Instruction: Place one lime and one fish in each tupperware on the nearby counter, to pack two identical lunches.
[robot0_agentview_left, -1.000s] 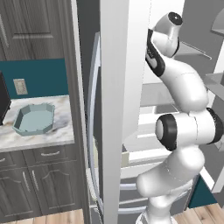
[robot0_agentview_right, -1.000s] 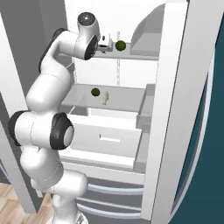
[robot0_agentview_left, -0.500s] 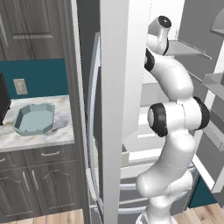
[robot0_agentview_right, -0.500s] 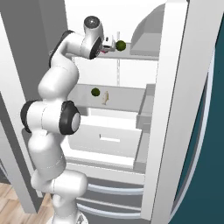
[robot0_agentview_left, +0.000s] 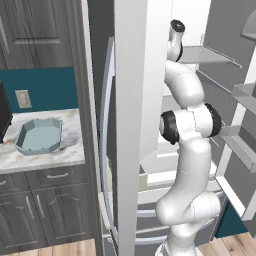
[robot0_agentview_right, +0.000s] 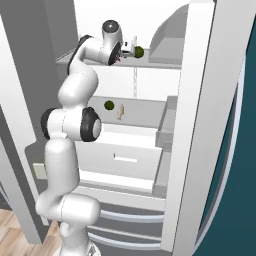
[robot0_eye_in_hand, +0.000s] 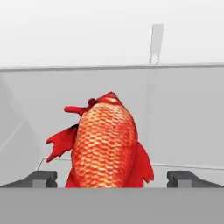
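A bright red-orange fish (robot0_eye_in_hand: 107, 144) lies on the white upper fridge shelf, right in front of my gripper (robot0_eye_in_hand: 112, 179). The gripper is open, one fingertip (robot0_eye_in_hand: 41, 178) on each side of the fish, apart from it. From the right base view my gripper (robot0_agentview_right: 130, 49) reaches onto that upper shelf, with a dark green lime (robot0_agentview_right: 139, 51) just beyond it. On the shelf below sit a second lime (robot0_agentview_right: 108, 105) and a pale cream fish (robot0_agentview_right: 120, 111). The teal octagonal tupperware (robot0_agentview_left: 40, 136) stands on the marble counter (robot0_agentview_left: 70, 150) at the left.
The open fridge door (robot0_agentview_left: 135, 125) stands upright between the counter and the arm. Door bins (robot0_agentview_right: 167, 120) line the right side of the fridge. A white drawer (robot0_agentview_right: 125, 155) sits below the lower shelf. Dark cabinets (robot0_agentview_left: 45, 210) lie under the counter.
The arm has stretched deeper into the upper shelf, with its elbow pulled in closer to the fridge. The gripper has stayed open.
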